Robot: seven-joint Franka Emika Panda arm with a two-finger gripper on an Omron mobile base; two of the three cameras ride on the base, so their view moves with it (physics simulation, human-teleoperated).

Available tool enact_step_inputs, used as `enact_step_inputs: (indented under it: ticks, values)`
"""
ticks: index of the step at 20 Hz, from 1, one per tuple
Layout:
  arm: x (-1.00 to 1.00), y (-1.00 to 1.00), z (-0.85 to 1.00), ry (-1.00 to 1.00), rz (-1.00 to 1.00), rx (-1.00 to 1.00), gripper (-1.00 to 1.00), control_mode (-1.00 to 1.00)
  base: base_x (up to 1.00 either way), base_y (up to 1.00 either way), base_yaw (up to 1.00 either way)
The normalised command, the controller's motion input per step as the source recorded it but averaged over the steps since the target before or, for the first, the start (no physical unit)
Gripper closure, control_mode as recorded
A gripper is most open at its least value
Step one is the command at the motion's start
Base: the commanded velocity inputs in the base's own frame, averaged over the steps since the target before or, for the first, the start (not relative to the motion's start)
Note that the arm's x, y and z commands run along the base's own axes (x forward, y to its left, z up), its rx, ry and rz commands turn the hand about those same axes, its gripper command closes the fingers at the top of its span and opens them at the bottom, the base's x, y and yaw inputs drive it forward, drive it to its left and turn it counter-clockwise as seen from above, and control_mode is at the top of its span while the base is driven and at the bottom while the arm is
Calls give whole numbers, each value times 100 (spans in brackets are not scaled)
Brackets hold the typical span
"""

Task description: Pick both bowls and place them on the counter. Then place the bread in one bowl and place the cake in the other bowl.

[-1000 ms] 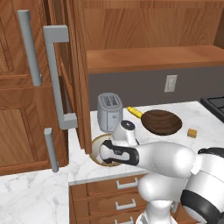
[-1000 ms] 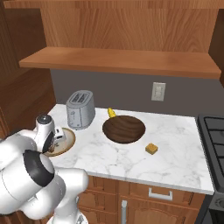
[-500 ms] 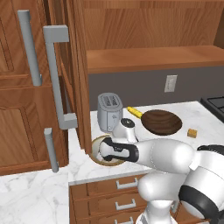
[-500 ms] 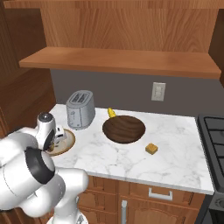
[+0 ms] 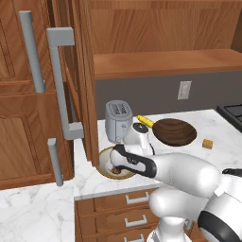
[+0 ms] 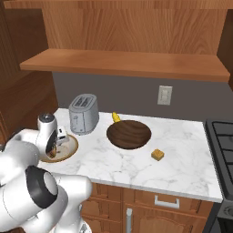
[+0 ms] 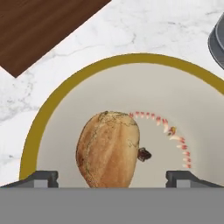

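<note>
The beige brown-rimmed bowl (image 5: 101, 159) (image 6: 69, 148) (image 7: 175, 96) sits on the marble counter (image 6: 182, 166) at its left end. The knobbly brown bread (image 7: 108, 148) lies inside it. My gripper (image 7: 111, 177) (image 5: 115, 163) hangs low over this bowl, open, its tips standing well clear on either side of the bread. The dark wood bowl (image 5: 174, 131) (image 6: 129, 134) rests further right on the counter. The small tan cake cube (image 5: 206, 143) (image 6: 158, 154) lies on the marble to the right of the wood bowl.
A silver toaster (image 5: 118, 120) (image 6: 83, 113) stands just behind the beige bowl. A yellow cylinder (image 5: 145, 121) (image 6: 116, 118) lies by the wood bowl's back rim. A tall wooden door with grey handles (image 5: 59, 80) borders the left. A stove (image 6: 223, 136) is at the right.
The arm stays over the beige bowl but its hand has lifted a little. The bowls and the cake have not moved.
</note>
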Motion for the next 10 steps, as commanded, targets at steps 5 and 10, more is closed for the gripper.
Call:
enact_step_inputs:
  ticks: [5, 10]
  values:
    - [-35, -27, 33, 0, -6, 0, -100, -100, 0, 0, 0]
    - [-38, -34, 38, 0, -8, 0, -100, -100, 0, 0, 0]
